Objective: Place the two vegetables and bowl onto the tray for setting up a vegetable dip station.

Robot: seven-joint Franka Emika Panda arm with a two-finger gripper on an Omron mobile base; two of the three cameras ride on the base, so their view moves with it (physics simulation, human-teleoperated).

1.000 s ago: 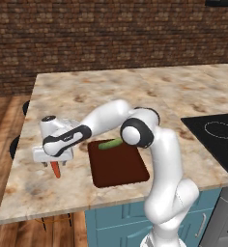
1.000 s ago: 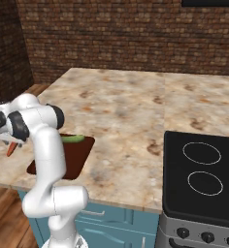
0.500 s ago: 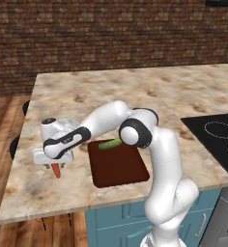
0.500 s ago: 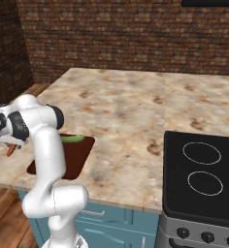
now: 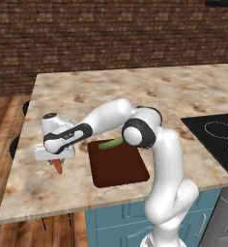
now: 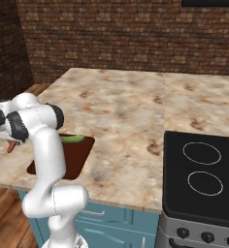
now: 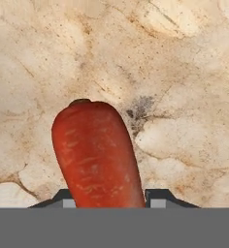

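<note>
A: Carrot (image 7: 97,155), orange-red, slender: where is it?
B: Just above the marbled counter (image 5: 135,91), left of the tray (image 5: 117,164), under the hand; its tip pokes out below the gripper (image 5: 56,159).
A: Gripper state?
B: Fingertips (image 7: 63,198) sit right at both sides of the carrot, jaws narrowed around it; they hold it.
A: Cucumber (image 5: 110,143)?
B: Dark green, lying on the tray's far edge.
A: Tray?
B: Reddish-brown board, flat near the counter's front edge, left of the stovetop (image 6: 204,184).
</note>
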